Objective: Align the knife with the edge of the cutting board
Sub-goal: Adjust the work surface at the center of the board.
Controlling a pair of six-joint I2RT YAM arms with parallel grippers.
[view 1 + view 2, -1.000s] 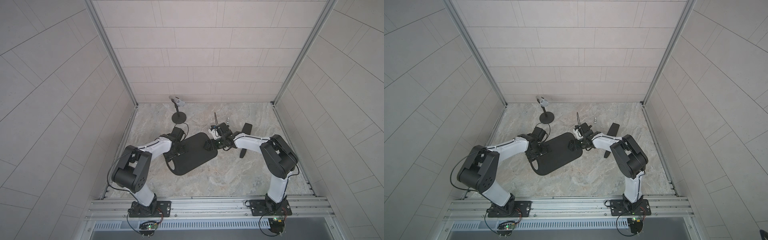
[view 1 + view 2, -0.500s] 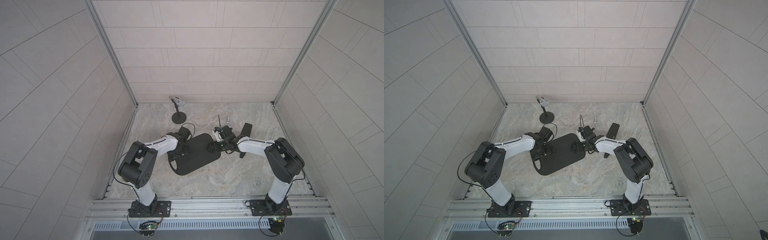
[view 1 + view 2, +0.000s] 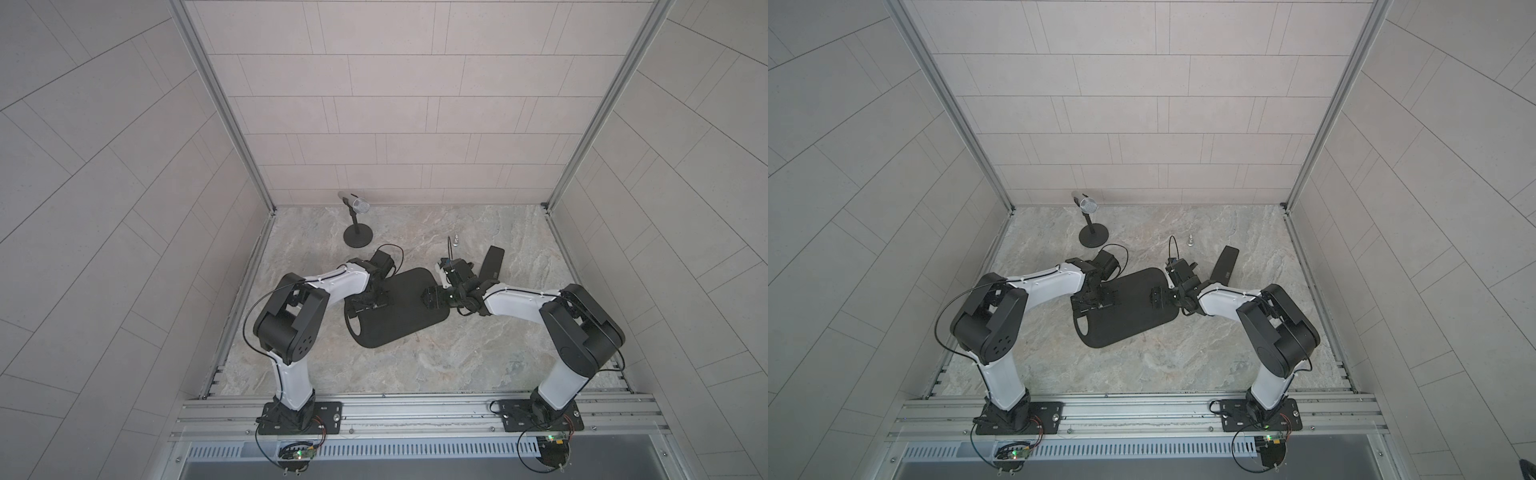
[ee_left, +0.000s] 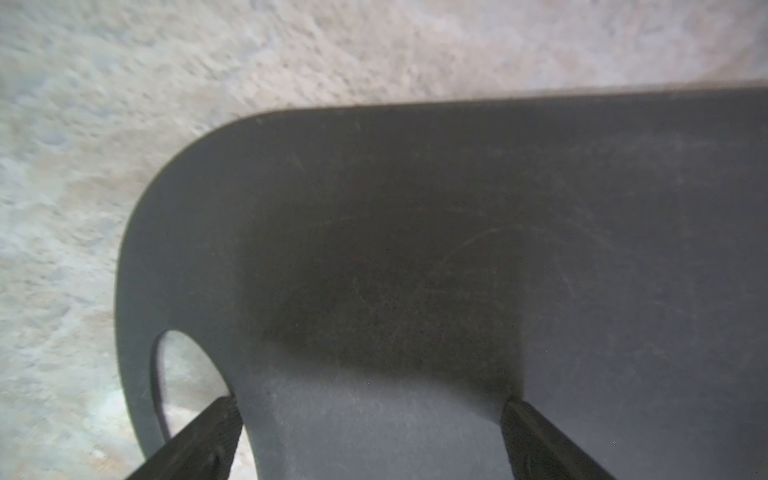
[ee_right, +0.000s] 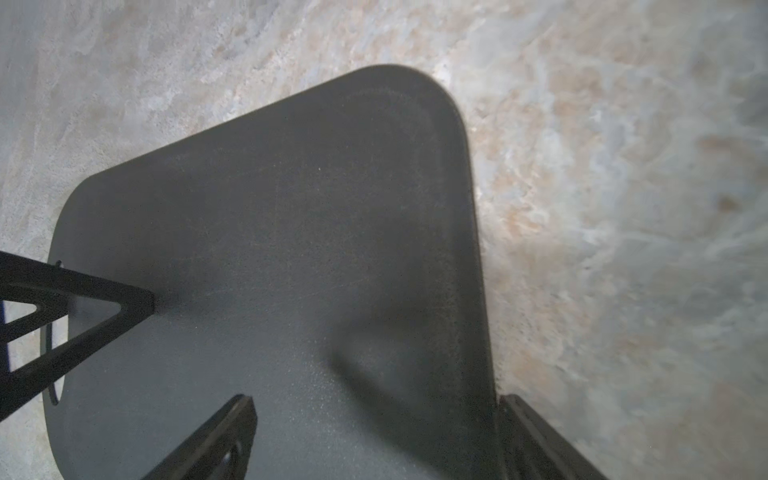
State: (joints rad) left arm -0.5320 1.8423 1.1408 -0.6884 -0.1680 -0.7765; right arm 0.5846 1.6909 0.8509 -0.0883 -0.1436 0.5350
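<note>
The knife (image 3: 490,266) lies off the cutting board (image 3: 395,320) on the surface (image 3: 415,365), at two o'clock from the nearer right fingers (image 5: 208,444), which are spread and empty, its long axis one-to-seven; the left fingers (image 4: 195,440) are spread too.

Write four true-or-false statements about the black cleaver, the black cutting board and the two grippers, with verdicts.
1. The all-black cleaver knife lies on the matte-black rectangular cutting board. False: it lies off the board, on the marble tabletop.
2. The left gripper is over the board's end with the oval handle hole. True.
3. Both grippers' jaws stand open. True.
4. The right gripper holds the knife. False: it is empty, over the board's other end.
</note>
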